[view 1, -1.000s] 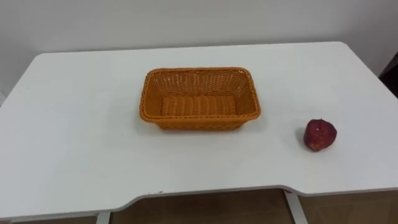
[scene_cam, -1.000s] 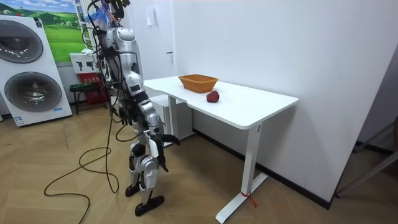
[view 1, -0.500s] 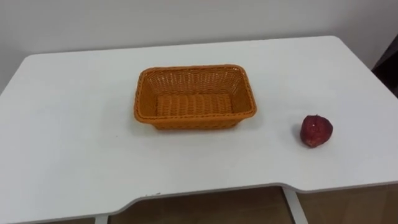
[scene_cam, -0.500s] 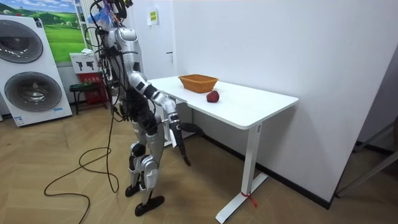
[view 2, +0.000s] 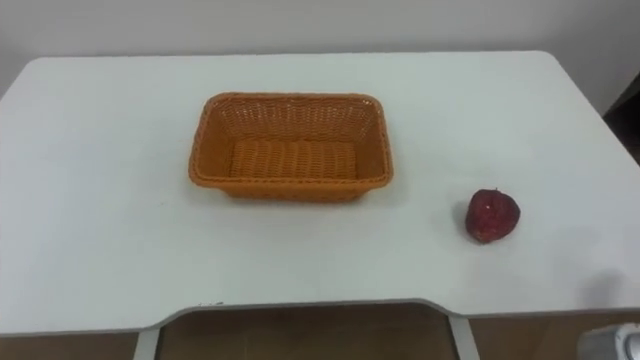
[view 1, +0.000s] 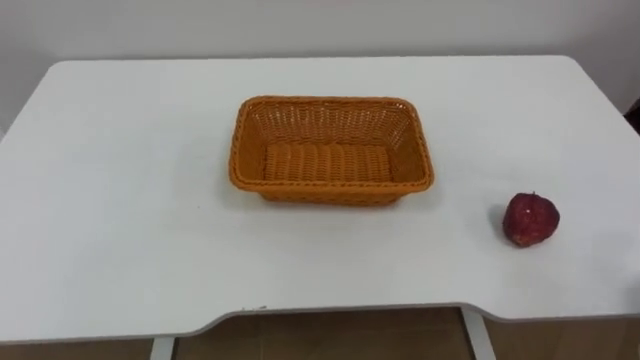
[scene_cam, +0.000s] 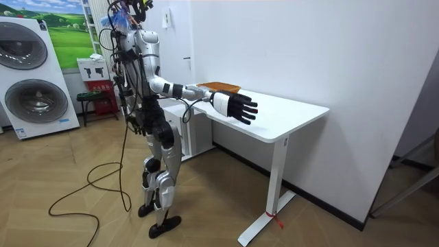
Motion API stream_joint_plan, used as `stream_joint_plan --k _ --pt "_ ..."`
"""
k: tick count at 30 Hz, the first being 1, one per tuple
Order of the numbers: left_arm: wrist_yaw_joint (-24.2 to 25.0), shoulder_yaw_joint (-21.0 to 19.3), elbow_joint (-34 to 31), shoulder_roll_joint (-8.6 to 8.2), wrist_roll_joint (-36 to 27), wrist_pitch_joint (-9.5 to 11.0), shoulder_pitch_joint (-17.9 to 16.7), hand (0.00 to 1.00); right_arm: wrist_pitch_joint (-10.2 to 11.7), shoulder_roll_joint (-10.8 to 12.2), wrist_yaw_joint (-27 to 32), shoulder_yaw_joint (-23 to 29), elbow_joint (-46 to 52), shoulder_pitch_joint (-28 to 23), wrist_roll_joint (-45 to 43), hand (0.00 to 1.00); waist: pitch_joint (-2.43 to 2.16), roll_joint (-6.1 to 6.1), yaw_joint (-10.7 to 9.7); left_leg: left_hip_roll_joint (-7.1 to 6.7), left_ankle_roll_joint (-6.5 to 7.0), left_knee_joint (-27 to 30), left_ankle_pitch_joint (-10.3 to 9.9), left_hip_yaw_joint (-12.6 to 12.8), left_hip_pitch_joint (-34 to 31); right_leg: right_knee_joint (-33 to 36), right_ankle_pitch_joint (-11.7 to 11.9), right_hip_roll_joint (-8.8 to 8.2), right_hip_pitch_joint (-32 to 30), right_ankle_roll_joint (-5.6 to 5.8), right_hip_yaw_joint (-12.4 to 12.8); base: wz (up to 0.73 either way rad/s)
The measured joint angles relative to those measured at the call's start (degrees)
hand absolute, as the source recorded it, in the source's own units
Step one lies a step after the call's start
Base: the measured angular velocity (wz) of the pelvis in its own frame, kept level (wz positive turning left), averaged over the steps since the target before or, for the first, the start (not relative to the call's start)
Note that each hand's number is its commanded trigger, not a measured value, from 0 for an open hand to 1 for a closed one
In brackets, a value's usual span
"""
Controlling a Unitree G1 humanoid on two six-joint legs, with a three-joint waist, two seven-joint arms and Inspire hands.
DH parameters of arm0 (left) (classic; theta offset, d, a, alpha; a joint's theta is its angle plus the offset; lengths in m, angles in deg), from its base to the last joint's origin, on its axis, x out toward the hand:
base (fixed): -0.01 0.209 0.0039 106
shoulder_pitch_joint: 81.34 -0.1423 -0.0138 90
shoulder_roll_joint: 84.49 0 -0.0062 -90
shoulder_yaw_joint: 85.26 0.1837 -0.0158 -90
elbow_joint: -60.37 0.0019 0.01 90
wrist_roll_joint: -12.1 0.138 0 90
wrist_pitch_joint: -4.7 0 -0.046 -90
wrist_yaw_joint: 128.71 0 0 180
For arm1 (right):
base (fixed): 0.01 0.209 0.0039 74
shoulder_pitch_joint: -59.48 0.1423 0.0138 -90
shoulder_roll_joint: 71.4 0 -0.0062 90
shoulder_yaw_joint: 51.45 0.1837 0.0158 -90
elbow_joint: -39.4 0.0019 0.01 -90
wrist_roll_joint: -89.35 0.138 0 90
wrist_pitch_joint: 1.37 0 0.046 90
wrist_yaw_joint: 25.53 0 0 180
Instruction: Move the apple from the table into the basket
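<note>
A dark red apple (view 1: 531, 219) lies on the white table (view 1: 120, 230) near its right front edge. It sits well to the right of an orange wicker basket (view 1: 332, 150), which stands empty at the table's middle. In the room view I stand at the table's long front side. My right arm is stretched forward at tabletop height, and my right hand (scene_cam: 236, 108) is open with its fingers spread. It hangs in front of the spot where the apple lies and hides the apple there. The basket's rim (scene_cam: 221, 86) shows just behind my forearm.
The table's front edge (view 1: 330, 312) has a curved cut-out at its middle, with wooden floor below. A wall rises right behind the table. Washing machines (scene_cam: 31, 75) stand behind me at the room view's left.
My right arm has swung up from beside my leg to stretch out level over the table's edge. The head camera shifted slightly. The apple and the basket stayed where they were.
</note>
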Motion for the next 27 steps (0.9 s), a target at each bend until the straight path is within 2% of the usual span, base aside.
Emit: stream_joint_plan --k 4,8,15,20,23,27 --pt "0.2 0.1 -1.1 0.01 1.3 0.0 -0.2 0.00 -0.1 -0.1 -1.5 -2.8 3.4 -0.1 -4.3 0.00 0.09 0.15 0.1 0.03 -0.10 0.0 0.1 -0.3 -0.4 0.0 0.0 0.01 0.1 0.00 -0.3 0.01" --pt "0.3 1.3 -1.1 0.05 2.0 0.5 0.6 0.00 0.3 -1.3 -4.5 -8.6 4.1 -0.1 -9.9 0.00 0.12 0.33 0.4 0.10 -0.14 0.0 0.1 0.0 0.0 0.0 0.1 0.05 0.3 -0.09 -0.2 -0.01" --pt "0.8 1.3 -1.1 0.15 2.0 0.8 1.1 0.00 0.0 -1.6 -12.9 -13.7 3.5 -0.4 -10.0 0.00 0.40 0.12 1.6 0.51 -0.24 0.0 0.2 0.1 0.4 -1.0 0.5 0.18 0.6 -0.26 -0.4 0.00" --pt "1.8 1.9 -1.1 0.39 2.0 0.8 1.5 0.00 -0.1 -2.2 -18.9 -16.9 -0.2 -0.1 -9.9 0.00 0.15 -0.12 2.0 0.43 -0.31 0.0 0.3 -0.4 0.1 -1.0 0.6 0.18 0.6 -0.30 -0.9 0.06" --pt "1.9 2.3 -1.1 0.59 2.0 0.8 1.8 0.00 -1.4 -2.2 -21.9 -18.2 -2.2 -0.1 -9.9 0.00 0.16 -0.41 2.6 0.49 -0.35 -0.1 0.4 -0.7 0.0 -1.1 0.6 0.18 0.7 -0.33 -1.0 0.02" --pt "2.6 2.4 -1.1 0.68 2.0 0.5 2.0 0.00 -1.7 -2.2 -25.4 -19.3 -2.1 -0.1 -10.1 0.00 0.06 -0.44 2.7 0.48 -0.34 -0.2 0.4 -0.9 0.0 -2.0 0.8 0.14 1.2 -0.34 -1.0 0.00"
